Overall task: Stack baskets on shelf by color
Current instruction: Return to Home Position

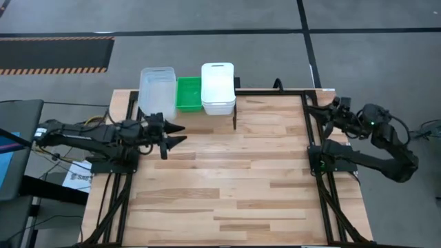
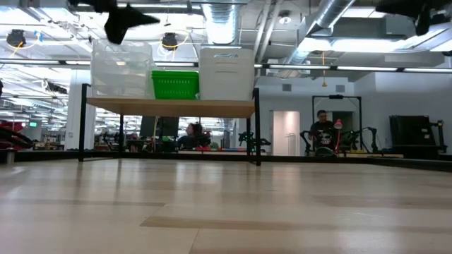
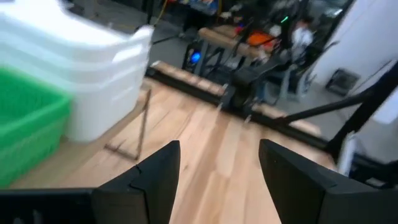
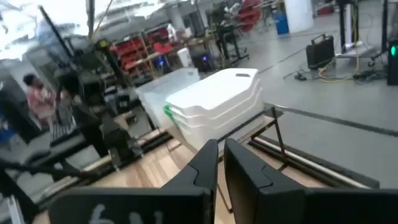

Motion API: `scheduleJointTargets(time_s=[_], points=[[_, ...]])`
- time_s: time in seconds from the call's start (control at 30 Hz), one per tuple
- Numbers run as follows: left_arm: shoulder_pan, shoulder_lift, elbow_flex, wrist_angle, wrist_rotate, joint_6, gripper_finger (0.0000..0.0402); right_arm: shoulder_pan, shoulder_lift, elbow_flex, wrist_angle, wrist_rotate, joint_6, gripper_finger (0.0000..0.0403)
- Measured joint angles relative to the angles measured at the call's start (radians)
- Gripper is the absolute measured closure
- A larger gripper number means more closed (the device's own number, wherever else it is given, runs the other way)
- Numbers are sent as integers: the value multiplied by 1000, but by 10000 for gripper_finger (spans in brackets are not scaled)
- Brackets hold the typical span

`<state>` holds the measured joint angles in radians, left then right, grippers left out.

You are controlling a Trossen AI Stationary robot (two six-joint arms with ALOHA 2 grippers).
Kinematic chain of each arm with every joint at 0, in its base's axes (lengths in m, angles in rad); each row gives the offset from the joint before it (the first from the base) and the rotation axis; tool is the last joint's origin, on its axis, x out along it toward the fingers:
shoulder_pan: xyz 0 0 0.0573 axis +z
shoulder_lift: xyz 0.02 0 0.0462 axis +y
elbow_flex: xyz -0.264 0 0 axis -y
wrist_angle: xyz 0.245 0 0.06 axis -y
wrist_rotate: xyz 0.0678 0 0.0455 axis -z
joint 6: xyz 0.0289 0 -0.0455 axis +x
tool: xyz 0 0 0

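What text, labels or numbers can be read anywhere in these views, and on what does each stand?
Paper by the left arm: dark print, too small to read.
White marks on the right pincer, on its housing: look handwritten, blurred and cut off, unreadable.
Baskets and shelf: no text shows.
Nothing in these views is legible.

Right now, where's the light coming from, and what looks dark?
Low view: bright ceiling lamps light the room, and the left gripper is a dark shape against them; light shines through the clear baskets. High view: table evenly lit.
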<state>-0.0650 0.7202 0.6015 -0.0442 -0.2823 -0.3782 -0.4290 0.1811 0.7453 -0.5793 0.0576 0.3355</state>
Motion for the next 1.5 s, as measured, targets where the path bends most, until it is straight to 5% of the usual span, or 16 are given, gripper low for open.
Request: scheduleJointTargets(time_s=[0.5,0.77,1.07,1.17,1.27,1.5], points=[[133,-120,-179,-13,-32,142,194,1,-110,-13,-1,21,-22,351],[292,-242,-220,-48,93,246,194,1,-110,-13,-5,21,-22,351],[340,-256,-220,-57,256,-47,194,1,-112,-37,-120,45,119,351],[332,-257,-220,8,318,-156,194,1,-112,-113,65,-97,-28,351],[327,-291,-221,73,413,-53,194,8,-120,-178,269,-209,-118,351],[298,-440,-220,-18,459,84,194,43,-176,-276,292,-287,-100,351]])
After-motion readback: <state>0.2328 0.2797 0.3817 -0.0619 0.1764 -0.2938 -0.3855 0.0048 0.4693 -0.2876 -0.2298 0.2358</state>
